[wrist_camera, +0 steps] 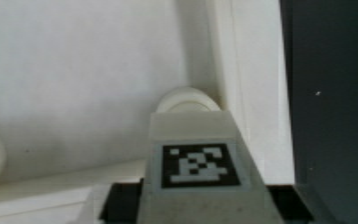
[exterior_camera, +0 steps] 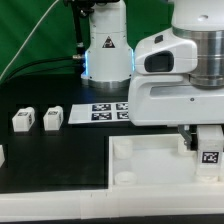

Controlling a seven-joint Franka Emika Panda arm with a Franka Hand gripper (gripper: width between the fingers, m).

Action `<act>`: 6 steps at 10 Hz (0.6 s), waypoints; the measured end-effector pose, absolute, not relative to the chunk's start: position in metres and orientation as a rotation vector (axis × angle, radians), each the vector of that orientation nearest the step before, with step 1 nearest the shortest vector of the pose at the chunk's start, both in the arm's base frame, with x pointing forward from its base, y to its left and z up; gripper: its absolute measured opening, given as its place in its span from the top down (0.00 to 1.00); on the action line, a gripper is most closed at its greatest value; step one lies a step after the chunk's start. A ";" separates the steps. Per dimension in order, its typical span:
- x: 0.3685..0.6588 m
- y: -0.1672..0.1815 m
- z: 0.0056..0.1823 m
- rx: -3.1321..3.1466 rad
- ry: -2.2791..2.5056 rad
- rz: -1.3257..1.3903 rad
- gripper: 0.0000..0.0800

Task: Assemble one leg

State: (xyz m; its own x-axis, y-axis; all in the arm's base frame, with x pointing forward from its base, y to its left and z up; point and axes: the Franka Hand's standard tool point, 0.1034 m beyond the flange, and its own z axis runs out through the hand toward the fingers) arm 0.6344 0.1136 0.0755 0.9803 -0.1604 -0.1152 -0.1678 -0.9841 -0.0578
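My gripper (exterior_camera: 206, 138) is shut on a leg (exterior_camera: 209, 153), a small white post with a black-and-white tag, held upright over the right corner of the large white tray-like part (exterior_camera: 140, 165). In the wrist view the leg (wrist_camera: 195, 140) sits between my dark fingers (wrist_camera: 130, 196), its far end pointing at a rounded socket (wrist_camera: 190, 100) beside the tray's raised rim (wrist_camera: 247, 70). I cannot tell whether the leg touches the tray. Two more legs (exterior_camera: 24, 120) (exterior_camera: 53, 118) lie on the black table at the exterior view's left.
The marker board (exterior_camera: 103, 111) lies behind the tray near the arm's base (exterior_camera: 106, 55). Another white part (exterior_camera: 2, 155) shows at the exterior view's left edge. The dark table (wrist_camera: 336, 100) lies beyond the tray's rim.
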 end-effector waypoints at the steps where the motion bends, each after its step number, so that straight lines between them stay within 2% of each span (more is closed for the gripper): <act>1: 0.634 0.114 0.076 -3.059 0.254 0.169 0.64; 4: 0.634 0.113 0.076 -3.054 0.320 0.172 0.64; 6: 0.635 0.113 0.075 -3.018 0.616 0.177 0.64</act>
